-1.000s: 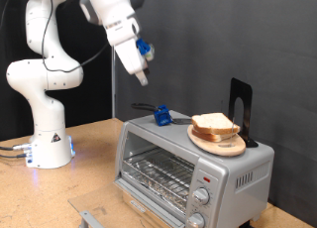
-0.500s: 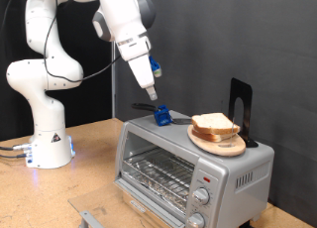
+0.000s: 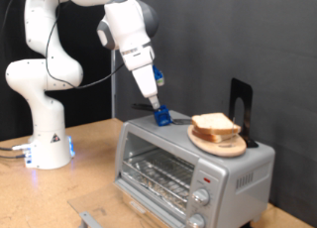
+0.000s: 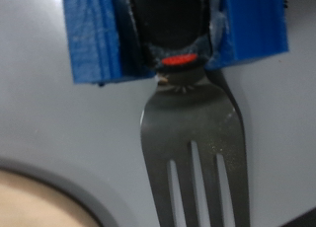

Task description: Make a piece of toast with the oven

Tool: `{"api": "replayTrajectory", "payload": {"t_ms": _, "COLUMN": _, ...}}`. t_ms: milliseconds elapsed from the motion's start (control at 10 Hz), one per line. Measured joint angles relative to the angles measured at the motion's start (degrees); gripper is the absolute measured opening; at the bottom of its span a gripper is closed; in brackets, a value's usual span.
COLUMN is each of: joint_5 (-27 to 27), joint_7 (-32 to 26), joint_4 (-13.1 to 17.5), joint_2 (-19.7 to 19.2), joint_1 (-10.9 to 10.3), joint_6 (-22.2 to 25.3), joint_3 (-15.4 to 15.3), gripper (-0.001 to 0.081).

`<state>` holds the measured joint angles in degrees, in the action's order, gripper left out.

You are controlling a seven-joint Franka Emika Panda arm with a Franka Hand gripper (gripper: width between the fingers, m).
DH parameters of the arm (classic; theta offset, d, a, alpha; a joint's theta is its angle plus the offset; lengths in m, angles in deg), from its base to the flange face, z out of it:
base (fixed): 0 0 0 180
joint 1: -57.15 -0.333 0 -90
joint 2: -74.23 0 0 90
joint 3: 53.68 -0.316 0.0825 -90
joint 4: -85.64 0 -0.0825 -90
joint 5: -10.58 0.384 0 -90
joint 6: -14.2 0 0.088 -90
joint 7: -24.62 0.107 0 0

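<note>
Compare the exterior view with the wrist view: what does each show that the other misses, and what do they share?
Only the exterior view shows the oven, the bread slices on a wooden plate atop it, and the gripper down at the blue holder. Only the wrist view shows the fork's tines clearly. Both show the blue holder and the oven's silver top.

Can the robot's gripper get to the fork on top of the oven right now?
Probably yes. The gripper hangs right above the blue-handled fork on top of the oven, and nothing sits between them. The bread on its wooden plate lies off to the exterior view's right.
</note>
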<state>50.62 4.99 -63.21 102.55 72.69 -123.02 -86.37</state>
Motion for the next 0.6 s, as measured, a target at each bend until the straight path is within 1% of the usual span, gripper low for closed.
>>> {"api": "replayTrajectory", "payload": {"t_ms": 300, "joint_5": 1.5, "joint_7": -0.3, "joint_4": -0.3, "joint_2": -2.2, "joint_1": -0.1, "joint_6": -1.6, "joint_3": -0.6, "gripper": 0.0809}}
{"api": "replayTrajectory", "payload": {"t_ms": 600, "joint_5": 2.1, "joint_7": -1.3, "joint_4": -0.4, "joint_2": -3.2, "joint_1": -0.3, "joint_6": -1.7, "joint_3": -1.5, "gripper": 0.0809}}
